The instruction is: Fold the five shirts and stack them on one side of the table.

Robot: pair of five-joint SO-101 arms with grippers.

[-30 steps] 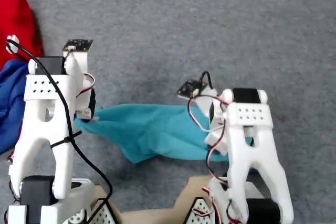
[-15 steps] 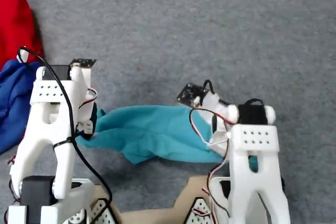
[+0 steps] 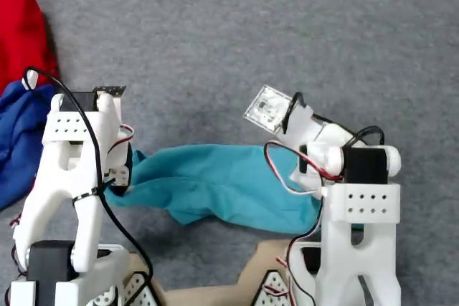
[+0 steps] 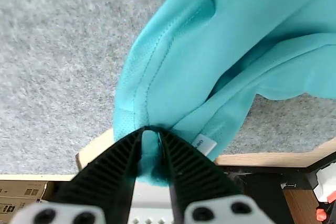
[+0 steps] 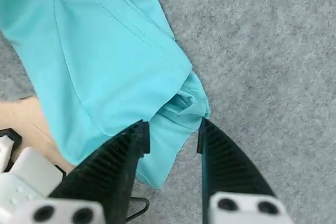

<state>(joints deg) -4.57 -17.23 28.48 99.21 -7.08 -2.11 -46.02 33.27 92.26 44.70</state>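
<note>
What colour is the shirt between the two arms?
Plain teal shirt; best in the left wrist view.

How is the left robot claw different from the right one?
The left gripper is shut, pinching the teal shirt; the right gripper is open, hovering above a bunched corner of it. The left gripper is at the shirt's end nearest the blue shirt; the right gripper is at the other end. Both have black ridged fingers and are at the same shirt.
</note>
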